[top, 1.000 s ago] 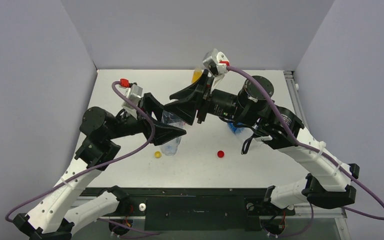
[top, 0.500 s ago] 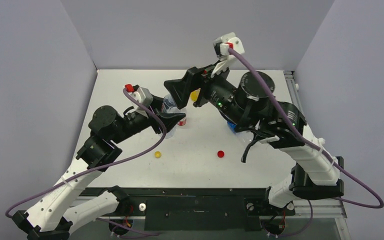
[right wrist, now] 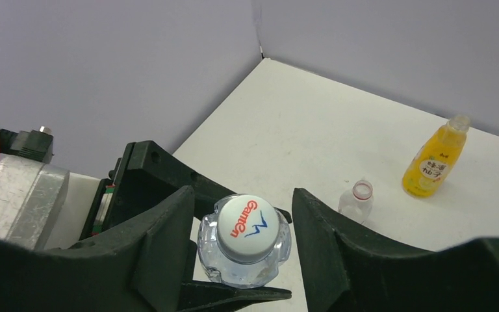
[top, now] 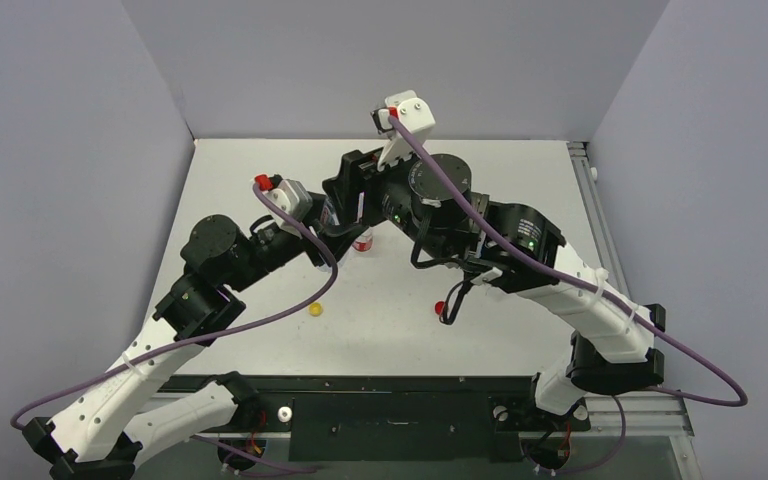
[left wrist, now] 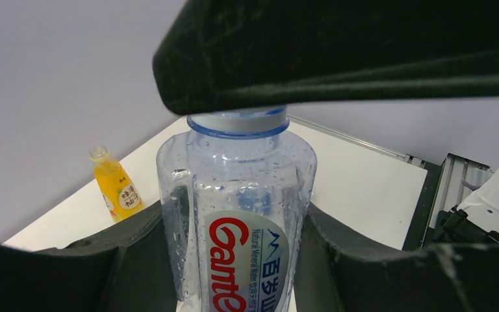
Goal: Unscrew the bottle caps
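My left gripper (left wrist: 237, 250) is shut on the body of a clear Ganten-labelled bottle (left wrist: 247, 195), holding it upright. Its white cap (right wrist: 247, 227) is on the neck. My right gripper (right wrist: 242, 203) hangs right above it, open, one finger on each side of the cap with a gap on both. From above, both grippers meet at the table's back left: left gripper (top: 332, 232), right gripper (top: 352, 190). A yellow cap (top: 315, 309) and a red cap (top: 439, 306) lie loose on the table.
An uncapped yellow-orange juice bottle (right wrist: 434, 159) stands near the back wall. A small clear uncapped bottle with a red neck ring (right wrist: 357, 201) stands close to the held bottle. The white table (top: 390, 330) ends in a metal rail (top: 585, 170) at right.
The left arm carried the bottle toward the back of the table. The right arm moved toward the back and came down over it, so its jaws now straddle the cap.
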Robot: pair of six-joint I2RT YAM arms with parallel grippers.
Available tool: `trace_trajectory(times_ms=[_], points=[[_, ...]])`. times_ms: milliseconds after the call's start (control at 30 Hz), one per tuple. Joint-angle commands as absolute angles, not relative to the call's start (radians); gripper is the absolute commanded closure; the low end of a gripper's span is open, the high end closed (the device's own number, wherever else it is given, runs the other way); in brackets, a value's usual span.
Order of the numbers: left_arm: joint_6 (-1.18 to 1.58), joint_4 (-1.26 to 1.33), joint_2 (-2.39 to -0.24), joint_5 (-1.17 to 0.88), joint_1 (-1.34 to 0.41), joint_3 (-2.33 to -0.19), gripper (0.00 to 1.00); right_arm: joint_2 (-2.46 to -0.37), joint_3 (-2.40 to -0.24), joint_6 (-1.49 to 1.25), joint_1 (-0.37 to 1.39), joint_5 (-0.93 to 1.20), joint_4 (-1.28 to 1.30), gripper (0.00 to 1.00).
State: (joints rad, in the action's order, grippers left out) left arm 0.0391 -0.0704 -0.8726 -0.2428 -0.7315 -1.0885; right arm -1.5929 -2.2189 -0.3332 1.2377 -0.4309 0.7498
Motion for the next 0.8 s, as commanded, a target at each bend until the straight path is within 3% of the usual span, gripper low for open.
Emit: trace_trajectory(times_ms=[0,367,467,567,767], points=[[0.038,-0.035,-0.862,-0.221,-0.737,-1.100,0.98,-1.550,-2.162,-0.360,1.220,-0.448,0.702,0.48],[0.051,-0.038,-0.864,-0.232,-0.739,-1.106,0.99,-1.509,-2.075,-0.381,1.196,-0.427,0.636,0.61],[0.051,-0.041,-0.863,-0.231,-0.742,-1.102,0.98,-1.492,-2.063,-0.373,1.196,-0.420,0.611,0.51],[0.053,-0.042,-0.865,-0.230,-0.746,-1.102,0.98,-1.486,-2.062,-0.370,1.196,-0.413,0.594,0.49],[0.057,-0.038,-0.868,-0.230,-0.748,-1.107,0.98,-1.493,-2.055,-0.379,1.195,-0.380,0.590,0.64]])
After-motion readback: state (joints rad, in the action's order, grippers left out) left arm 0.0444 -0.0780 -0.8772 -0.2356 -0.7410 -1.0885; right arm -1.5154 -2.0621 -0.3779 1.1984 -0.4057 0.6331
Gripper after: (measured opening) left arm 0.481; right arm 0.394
